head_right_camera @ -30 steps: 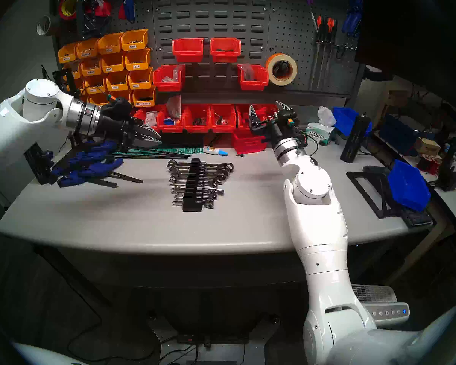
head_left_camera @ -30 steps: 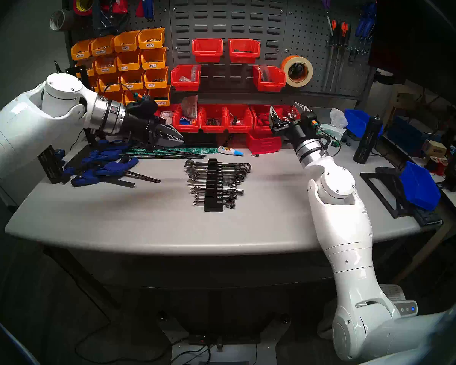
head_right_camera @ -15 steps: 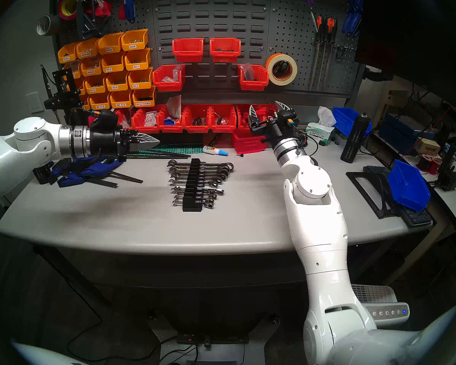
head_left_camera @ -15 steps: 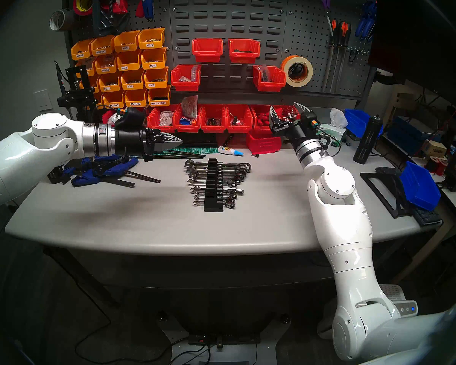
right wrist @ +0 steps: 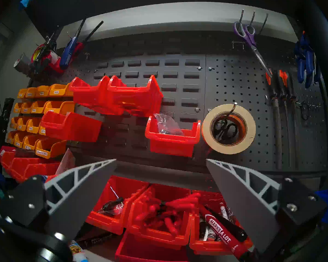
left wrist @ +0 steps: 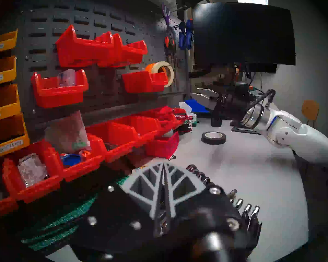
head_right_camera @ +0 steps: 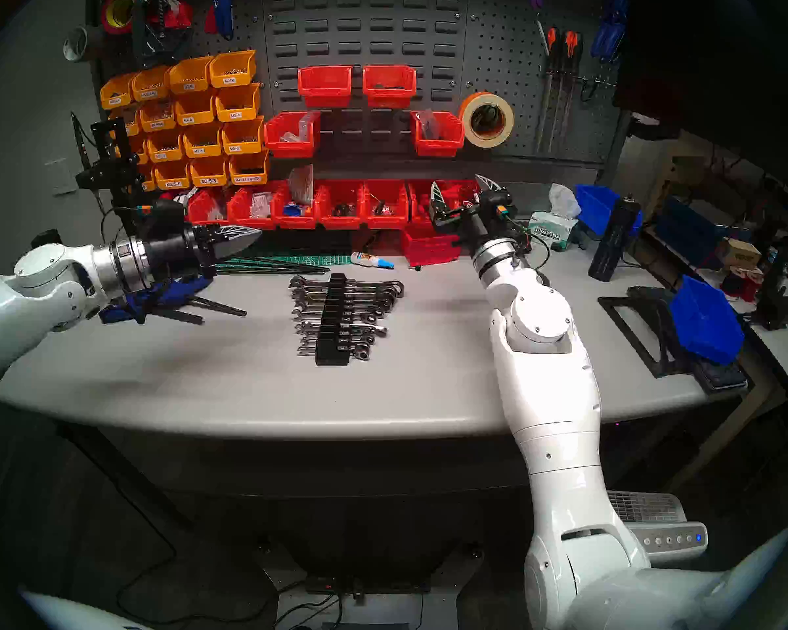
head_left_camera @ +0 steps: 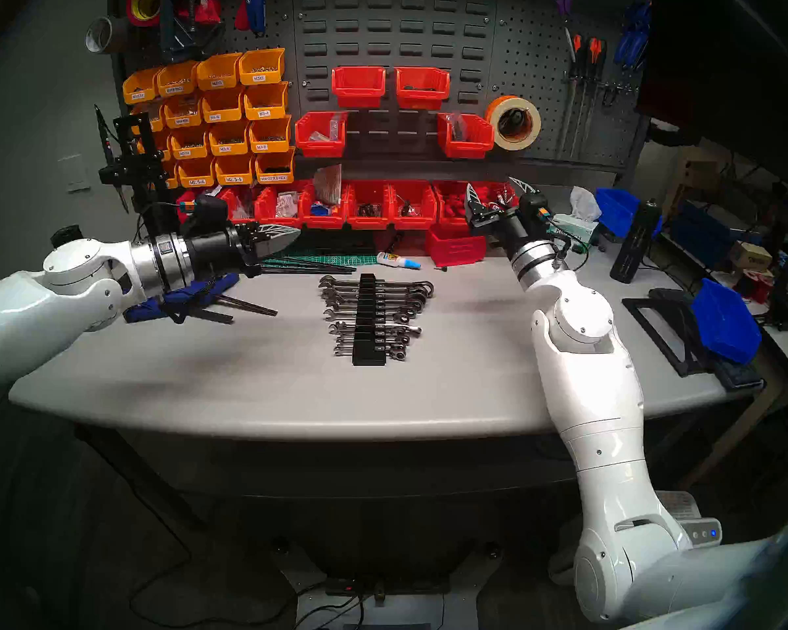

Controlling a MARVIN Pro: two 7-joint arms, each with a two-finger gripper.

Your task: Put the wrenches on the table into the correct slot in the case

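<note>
Wrenches (head_left_camera: 374,313): all seated across case (head_left_camera: 368,338), mid-table (head_left_camera: 246,388); none loose. Left gripper (head_left_camera: 292,233) fingers together, empty; right gripper (head_left_camera: 497,190) spread, empty. Judged: slotting finished; next, verify seating, park arms.

**What the views leave unclear**

The case (head_left_camera: 368,319) hides the middle of every wrench (head_left_camera: 374,289) in it, and its white size labels are too small to read. The left arm covers part of the blue clamps (head_left_camera: 187,295) on the tabletop (head_left_camera: 246,388). In the left wrist view, the left tool (left wrist: 164,189) blocks most of the wrench set. Yellow bin (head_left_camera: 228,138) labels are blurred.
</note>
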